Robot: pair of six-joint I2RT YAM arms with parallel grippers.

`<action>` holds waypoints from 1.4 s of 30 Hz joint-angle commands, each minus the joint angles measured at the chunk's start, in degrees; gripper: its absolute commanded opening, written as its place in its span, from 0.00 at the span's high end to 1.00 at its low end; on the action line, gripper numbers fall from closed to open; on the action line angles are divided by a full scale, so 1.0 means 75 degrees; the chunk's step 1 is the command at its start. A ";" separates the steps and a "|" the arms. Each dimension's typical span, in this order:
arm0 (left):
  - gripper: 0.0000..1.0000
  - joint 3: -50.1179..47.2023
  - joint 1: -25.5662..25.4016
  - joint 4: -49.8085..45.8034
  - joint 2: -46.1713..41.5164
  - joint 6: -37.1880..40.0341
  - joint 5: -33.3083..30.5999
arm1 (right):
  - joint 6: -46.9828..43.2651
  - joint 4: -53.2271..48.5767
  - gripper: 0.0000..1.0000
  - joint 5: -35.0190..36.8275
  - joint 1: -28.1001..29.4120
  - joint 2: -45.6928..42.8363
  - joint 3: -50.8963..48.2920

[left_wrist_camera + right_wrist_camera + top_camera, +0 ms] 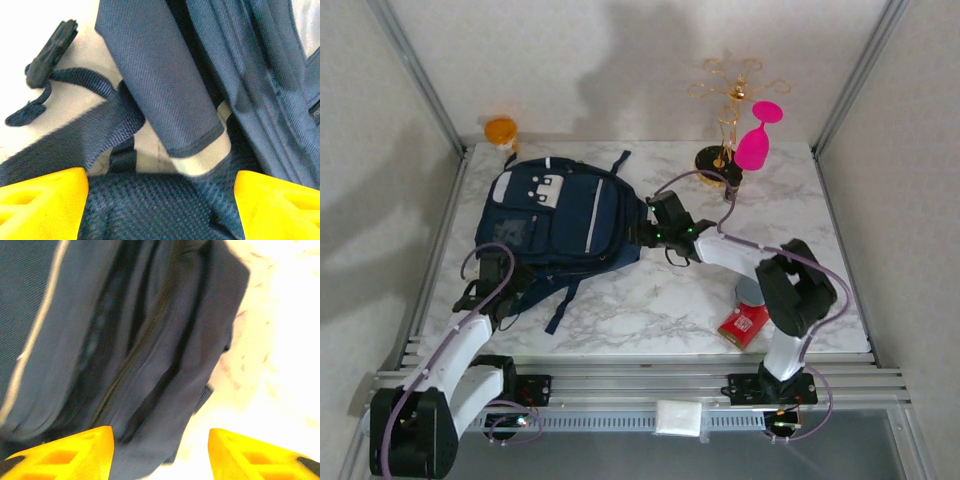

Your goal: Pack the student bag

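student bag lies flat on the left half of the bench, towards the far-left corner, front patches up, straps trailing to the near edge.

left hand is at the bag's near-left corner. Wrist view: jaws wide, padded mesh between the fingers, a webbing strap and its buckle loose on the bench beyond. No clamp visible, so I read it as open and straddling the strap end, probably to pin or lift that end.

right hand is at the bag's right edge. Jaws roughly half open, with the edge fabric and a zip line ahead of the left finger and bare bench by the right one. Nothing gripped. My guess is it's hunting the zip or the opening lip.

Having one hand on each side fits bracing the bag while opening it. Bag looks closed; packing not started, as far as I can judge.

Candidate contents: red packet near the near-right edge, orange container beyond the far-left corner. Gold stand with pink glass sits at the far-right corner, well apart.
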 commanded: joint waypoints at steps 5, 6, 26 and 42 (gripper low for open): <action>0.36 -0.0031 0.0473 0.1681 0.1036 0.0082 0.1010 | 0.0756 -0.0590 0.44 0.0188 0.1809 -0.0534 -0.0430; 0.39 -0.0009 0.0479 0.1814 0.1205 0.0102 0.1136 | 0.0901 -0.0593 0.44 0.0195 0.2008 -0.0492 -0.0368; 1.00 -0.0106 0.0116 0.2549 0.0589 -0.1059 0.2777 | 0.1822 0.0671 0.49 0.0227 0.3441 0.2564 0.2217; 1.00 -0.0140 -0.0326 0.2263 0.0226 -0.1330 0.2361 | 0.2174 0.0279 0.53 0.3399 0.3532 0.3301 0.3096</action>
